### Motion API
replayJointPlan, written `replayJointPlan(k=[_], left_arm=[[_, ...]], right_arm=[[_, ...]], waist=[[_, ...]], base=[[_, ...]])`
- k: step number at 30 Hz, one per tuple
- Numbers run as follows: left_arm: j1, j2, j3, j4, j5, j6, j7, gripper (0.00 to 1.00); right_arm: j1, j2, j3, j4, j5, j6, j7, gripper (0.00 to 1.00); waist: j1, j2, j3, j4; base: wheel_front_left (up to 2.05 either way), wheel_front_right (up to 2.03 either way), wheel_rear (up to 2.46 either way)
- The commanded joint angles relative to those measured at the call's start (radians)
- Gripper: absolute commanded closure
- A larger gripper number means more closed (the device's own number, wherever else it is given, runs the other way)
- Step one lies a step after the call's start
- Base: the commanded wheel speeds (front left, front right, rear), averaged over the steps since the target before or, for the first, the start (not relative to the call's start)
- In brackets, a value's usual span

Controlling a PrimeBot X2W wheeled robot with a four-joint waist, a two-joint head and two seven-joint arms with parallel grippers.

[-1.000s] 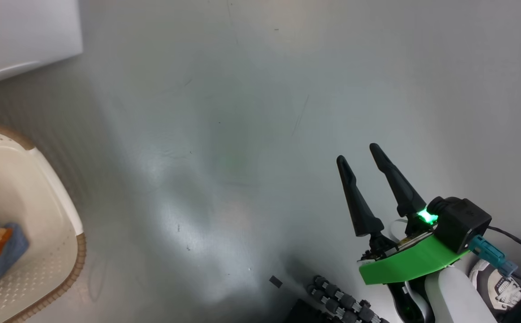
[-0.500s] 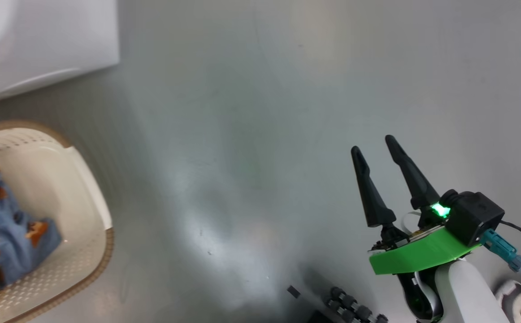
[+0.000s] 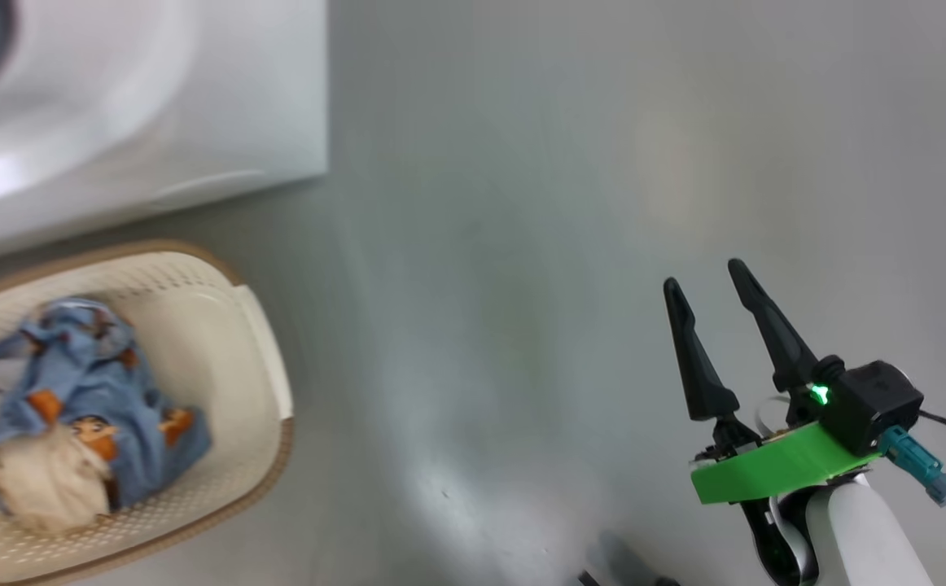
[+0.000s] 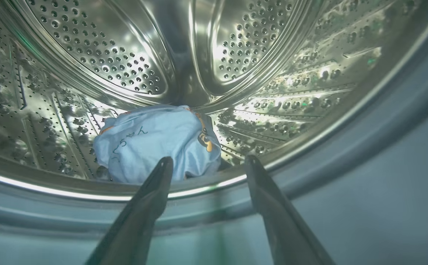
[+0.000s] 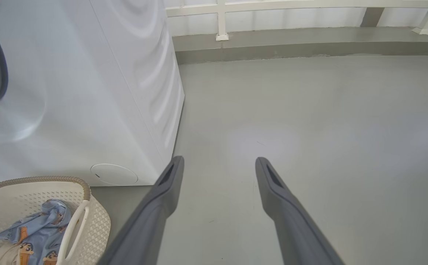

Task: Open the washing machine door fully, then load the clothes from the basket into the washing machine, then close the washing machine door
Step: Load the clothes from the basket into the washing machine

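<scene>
- The white washing machine (image 5: 70,92) stands on a grey floor (image 3: 562,203), its steel drum (image 4: 125,55) open before the left gripper. One light-blue garment (image 4: 151,141) lies on the drum's bottom, just inside the lip.
- The basket (image 3: 196,317) sits on the floor just in front of the machine. It holds the clothes (image 3: 90,382), a blue printed bundle with a cream cloth (image 3: 45,484) lying against it.
- The left gripper (image 4: 207,160) hangs at the drum mouth, fingers spread wide and empty, with the garment lying free beyond them.
- The right gripper (image 3: 703,272), spread just as wide, holds nothing above bare floor, well apart from the basket.
- The sound next move appears to be drawing the left arm straight back, clear of the gasket (image 4: 383,140). It can then dip into the basket and pinch the bundle's highest folds.
</scene>
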Motion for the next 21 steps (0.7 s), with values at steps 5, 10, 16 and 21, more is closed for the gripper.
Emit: replayJointPlan(k=[5,10,16,21], left_arm=[[0.175,-0.024,0.022,-0.130,0.010,-0.002,-0.005,0.00],[0.306,-0.087,0.019,-0.222,0.016,-0.002,-0.005,0.00],[0.435,-0.122,0.018,-0.321,0.032,-0.001,-0.005,0.00],[0.552,-0.144,0.021,-0.404,0.039,0.003,-0.005,0.00]], right_arm=[[0.050,-0.009,0.005,-0.004,-0.038,0.002,0.001,0.00],[0.076,-0.009,-0.006,-0.011,-0.057,0.002,0.025,0.00],[0.106,-0.009,-0.013,-0.024,-0.068,0.002,0.051,0.00],[0.141,-0.009,-0.025,-0.040,-0.072,0.002,0.072,0.00]], waist=[[-0.0001,0.0000,-0.168,0.131],[-0.0001,0.0000,-0.245,0.185],[-0.0001,0.0000,-0.315,0.227],[-0.0001,0.0000,-0.380,0.265]], base=[[0.00,0.00,0.00],[0.00,0.00,0.00],[0.00,0.00,0.00],[0.00,0.00,0.00]])
